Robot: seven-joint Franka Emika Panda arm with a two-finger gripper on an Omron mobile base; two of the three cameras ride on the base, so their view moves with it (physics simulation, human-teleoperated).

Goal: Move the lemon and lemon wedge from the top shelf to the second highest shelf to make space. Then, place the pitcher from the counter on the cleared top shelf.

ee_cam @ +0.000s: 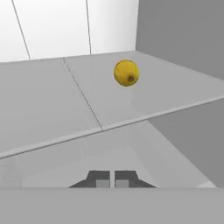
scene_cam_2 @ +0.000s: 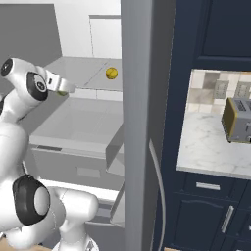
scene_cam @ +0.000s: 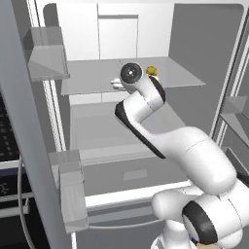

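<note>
A yellow lemon (scene_cam: 151, 71) (scene_cam_2: 112, 73) (ee_cam: 126, 72) rests on the glass top shelf (scene_cam: 182, 74) (scene_cam_2: 81, 68) (ee_cam: 43, 100) of the open fridge. A small yellow-green piece, apparently the lemon wedge (scene_cam_2: 62, 92), peeks out under my hand at that shelf's front edge; I cannot tell if it touches the hand. My gripper (scene_cam: 115, 83) (scene_cam_2: 69, 88) (ee_cam: 113, 179) is nearly shut, fingertips nearly together, just in front of the top shelf's edge and left of the lemon. The second highest shelf (scene_cam: 97, 129) (scene_cam_2: 73, 122) lies below. The pitcher is out of view.
Door bins (scene_cam: 46, 61) (scene_cam: 73, 194) hang on the open fridge door at my left. The fridge's other open door, grey with a handle (scene_cam_2: 142, 122), stands to my right. Beyond it are dark blue cabinets and a marble counter with a toaster (scene_cam_2: 238, 120).
</note>
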